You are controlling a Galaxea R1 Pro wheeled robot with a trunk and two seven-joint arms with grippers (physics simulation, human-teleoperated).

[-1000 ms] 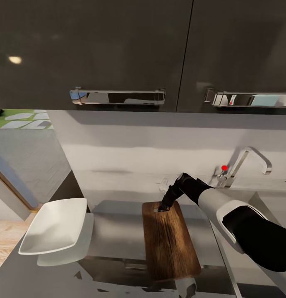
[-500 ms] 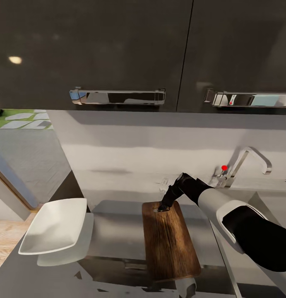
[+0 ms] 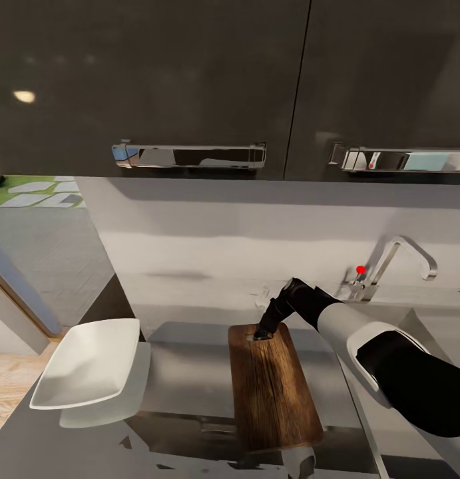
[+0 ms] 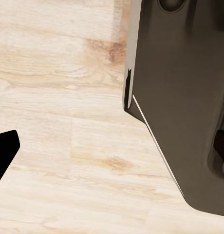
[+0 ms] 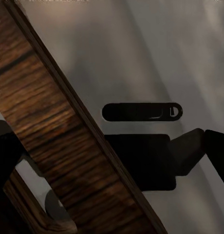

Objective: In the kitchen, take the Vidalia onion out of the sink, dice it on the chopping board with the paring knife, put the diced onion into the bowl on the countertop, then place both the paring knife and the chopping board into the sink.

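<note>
The brown wooden chopping board (image 3: 273,392) lies lengthwise on the grey steel countertop left of the sink (image 3: 186,372), its handle slot at the far end. My right gripper (image 3: 261,332) reaches down to that far end and is open around the chopping board (image 5: 48,126) beside the slot, one dark finger (image 5: 212,151) on the steel side of the board's edge. The white squarish bowl (image 3: 90,362) sits on the countertop (image 3: 30,446) at the left. My left gripper (image 4: 112,156) hangs open over pale wood flooring. The onion and the paring knife are out of view.
The chrome gooseneck tap (image 3: 397,261) with its tiny red knob (image 3: 361,270) stands at the back right. Dark wall cabinets (image 3: 190,80) with chrome handles hang overhead. A dark cabinet panel (image 4: 185,97) stands close to my left gripper.
</note>
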